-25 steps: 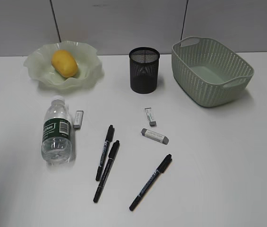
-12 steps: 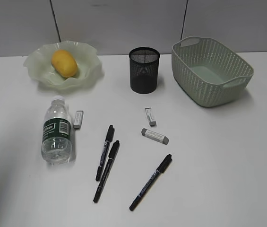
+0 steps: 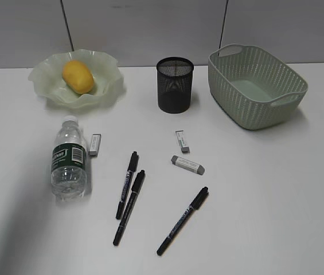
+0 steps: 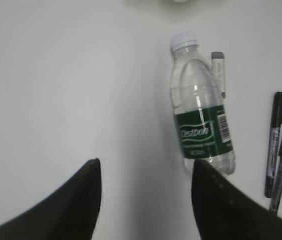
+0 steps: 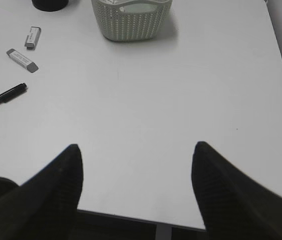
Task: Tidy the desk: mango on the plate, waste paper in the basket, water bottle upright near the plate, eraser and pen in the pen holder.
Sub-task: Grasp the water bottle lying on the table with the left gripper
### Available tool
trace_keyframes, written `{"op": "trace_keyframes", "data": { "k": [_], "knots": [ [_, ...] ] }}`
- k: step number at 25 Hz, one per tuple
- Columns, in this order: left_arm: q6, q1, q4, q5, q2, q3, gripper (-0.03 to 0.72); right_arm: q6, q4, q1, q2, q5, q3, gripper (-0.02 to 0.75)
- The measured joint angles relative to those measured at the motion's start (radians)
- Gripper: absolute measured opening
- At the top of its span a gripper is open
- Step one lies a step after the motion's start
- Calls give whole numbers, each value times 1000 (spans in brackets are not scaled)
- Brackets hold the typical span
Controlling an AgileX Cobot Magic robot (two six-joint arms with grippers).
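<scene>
Lying on its side on the desk (image 3: pixel 276 189), clear water bottle (image 3: pixel 68 162) with green label, mango (image 3: pixel 78 77) in plate (image 3: pixel 47 86), basket (image 3: pixel 257 86) bare, left gripper (image 4: pixel 145 170) and right gripper (image 5: pixel 136 155) fingers apart, holding nothing

Pale grey panelled wall (image 3: pixel 150 28) with dark seams behind, under soft, even light.

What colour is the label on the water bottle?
Dark green with white lettering, wrapped round the water bottle; the left wrist view shows it best.
</scene>
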Motion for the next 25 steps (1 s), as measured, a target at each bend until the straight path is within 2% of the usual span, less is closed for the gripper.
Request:
{"op": "trace_keyframes", "data": {
  "k": [3,5,7,9,12,16,25],
  "knots": [
    [-140,-108,51,-19,76,-41,441,0,0,0,0,-1,0,540],
    [-182,-168,69,-6,152,-92,464,0,0,0,0,-1,0,540],
    [-195,-210,80,23,224,-141,517,0,0,0,0,-1,0,540],
    [-231,-238,90,48,288,-189,607,0,0,0,0,-2,0,540],
    [-345,-253,116,50,367,-216,670,0,0,0,0,-3,0,540],
    [-453,-253,136,27,440,-218,680,0,0,0,0,-3,0,538],
    [-520,-253,133,-53,572,-221,668,0,0,0,0,-3,0,534]
  ]
}}
